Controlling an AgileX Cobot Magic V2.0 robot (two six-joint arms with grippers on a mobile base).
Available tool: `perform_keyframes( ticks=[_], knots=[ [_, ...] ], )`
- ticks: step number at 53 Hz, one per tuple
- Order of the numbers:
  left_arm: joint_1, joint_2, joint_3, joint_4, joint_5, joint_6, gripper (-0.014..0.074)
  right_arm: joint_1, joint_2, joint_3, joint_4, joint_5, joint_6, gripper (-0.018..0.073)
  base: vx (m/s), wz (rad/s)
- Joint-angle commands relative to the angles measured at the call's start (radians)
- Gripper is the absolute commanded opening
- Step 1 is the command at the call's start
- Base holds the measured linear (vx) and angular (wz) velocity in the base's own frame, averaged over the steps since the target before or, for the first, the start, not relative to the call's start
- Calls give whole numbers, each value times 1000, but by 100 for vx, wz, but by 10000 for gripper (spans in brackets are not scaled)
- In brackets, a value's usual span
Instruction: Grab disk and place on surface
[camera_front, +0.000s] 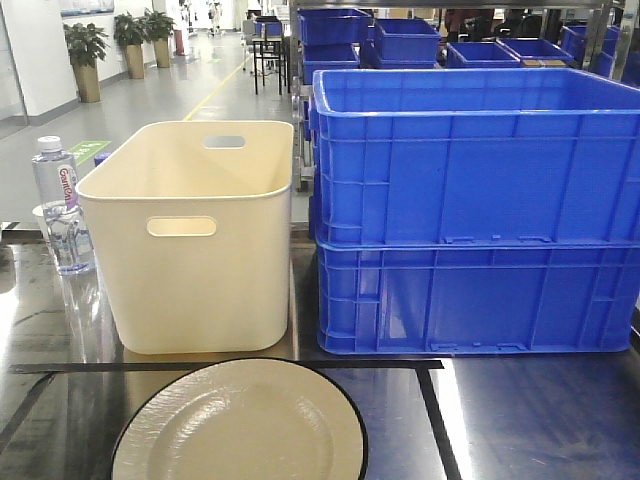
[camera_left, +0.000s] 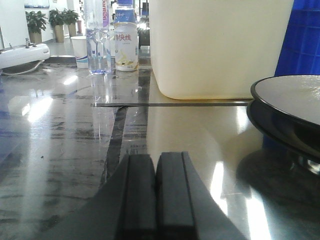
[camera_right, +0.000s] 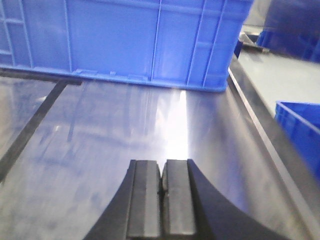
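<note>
The disk (camera_front: 240, 425) is a cream plate with a black rim. It lies flat on a base above the dark glossy surface (camera_front: 530, 420) at the front, inside a frame of black tape lines. In the left wrist view the disk (camera_left: 292, 102) shows at the right edge, ahead and to the right of my left gripper (camera_left: 156, 160), which is shut with nothing in it and well above the surface (camera_left: 60, 150). My right gripper (camera_right: 163, 165) is shut and empty too, over bare surface (camera_right: 100, 140). Neither gripper shows in the front view.
A cream tub (camera_front: 195, 235) stands behind the disk, with stacked blue crates (camera_front: 475, 210) to its right. A water bottle (camera_front: 60, 205), a can (camera_left: 126, 46) and a paper cup (camera_left: 80, 51) stand at the back left. The table's right edge (camera_right: 270, 145) runs close to my right gripper.
</note>
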Motion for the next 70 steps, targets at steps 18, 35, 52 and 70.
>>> perform_keyframes(
  ticks=[18,35,52,70],
  knots=[
    [2,11,-18,-9,-84,-10,-9,35,-383,225,-26,-127,32,-8,0,0],
    [2,7,-18,-9,-82,-10,-9,73,-379,224,-18,-122,32,-8,0,0],
    [2,7,-18,-9,-82,-10,-9,73,-379,224,-18,-122,32,-8,0,0],
    [2,7,-18,-9,-82,-10,-9,73,-379,224,-18,-122,32,-8,0,0]
  ],
)
